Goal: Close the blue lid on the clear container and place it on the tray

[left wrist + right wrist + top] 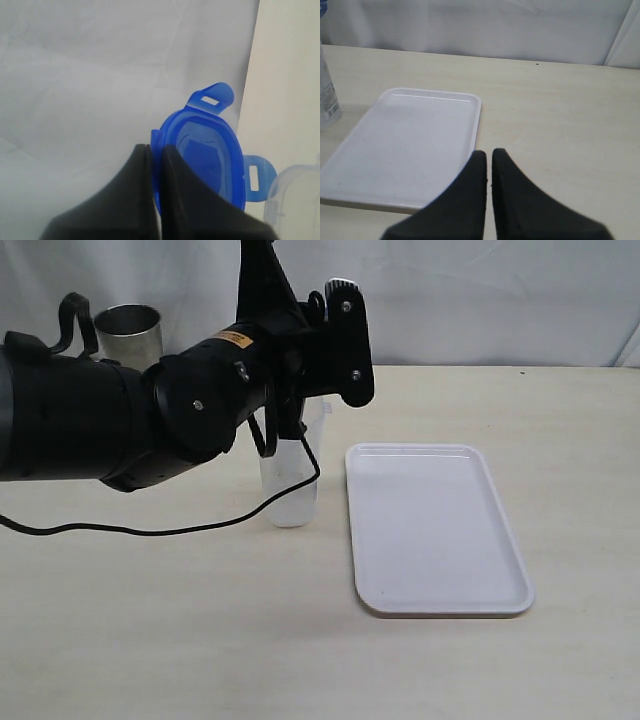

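Left wrist view: left gripper [154,148] pinched on lid [210,150] edge, lid just beside container [296,197] rim. Container upright on table [150,640], beside tray [440,590], not on it. Right gripper [489,152] closed, empty. Judgement: lid light, thin, may pivot in pinch. Container light, tippy, slick; take mid-wall.

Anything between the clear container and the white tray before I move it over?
Nothing visible. The tall translucent plastic container stands just beside the flat white rectangular tray, with only bare tabletop between them.

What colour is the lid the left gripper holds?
The lid is bright blue; left wrist view shows it best.
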{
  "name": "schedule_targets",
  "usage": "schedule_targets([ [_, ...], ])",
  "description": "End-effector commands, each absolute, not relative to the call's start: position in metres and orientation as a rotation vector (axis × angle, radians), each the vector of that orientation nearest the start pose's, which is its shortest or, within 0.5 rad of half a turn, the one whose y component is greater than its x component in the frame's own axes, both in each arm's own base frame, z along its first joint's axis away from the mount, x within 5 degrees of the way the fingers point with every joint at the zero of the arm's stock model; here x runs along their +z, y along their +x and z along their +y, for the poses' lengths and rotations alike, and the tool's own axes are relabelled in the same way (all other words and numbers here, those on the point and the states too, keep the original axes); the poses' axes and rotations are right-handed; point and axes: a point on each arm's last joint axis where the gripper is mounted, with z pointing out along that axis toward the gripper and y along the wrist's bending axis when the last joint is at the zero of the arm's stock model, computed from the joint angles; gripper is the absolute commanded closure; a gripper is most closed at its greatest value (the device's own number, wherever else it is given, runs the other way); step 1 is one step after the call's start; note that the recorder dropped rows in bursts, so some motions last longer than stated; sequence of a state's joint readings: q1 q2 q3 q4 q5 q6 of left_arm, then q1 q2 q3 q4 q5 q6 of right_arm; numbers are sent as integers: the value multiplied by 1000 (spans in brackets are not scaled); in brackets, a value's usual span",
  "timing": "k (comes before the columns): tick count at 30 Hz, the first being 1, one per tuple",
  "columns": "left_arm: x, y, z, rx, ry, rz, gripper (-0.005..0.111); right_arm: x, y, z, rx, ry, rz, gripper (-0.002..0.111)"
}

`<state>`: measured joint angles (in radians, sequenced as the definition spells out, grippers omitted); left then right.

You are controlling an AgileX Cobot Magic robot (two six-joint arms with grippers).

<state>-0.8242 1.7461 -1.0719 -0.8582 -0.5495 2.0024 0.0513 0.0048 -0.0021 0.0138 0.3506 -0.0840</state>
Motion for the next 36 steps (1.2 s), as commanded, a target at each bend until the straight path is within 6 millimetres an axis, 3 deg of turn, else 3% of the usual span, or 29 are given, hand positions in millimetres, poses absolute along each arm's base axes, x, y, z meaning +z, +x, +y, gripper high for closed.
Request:
schedule_targets([
  [1,259,289,-262,630,1356,1190,107,182,53,3,-7,-106,1827,104],
  [19,263,289,-260,657,1346,1179,107,182,53,3,-7,-106,1827,104],
  [25,257,271,-251,667,1386,1155,107,182,53,3,-7,-106,1827,104],
  [36,243,259,-253,636,1444,1162,107,182,53,3,-7,-106,1827,104],
])
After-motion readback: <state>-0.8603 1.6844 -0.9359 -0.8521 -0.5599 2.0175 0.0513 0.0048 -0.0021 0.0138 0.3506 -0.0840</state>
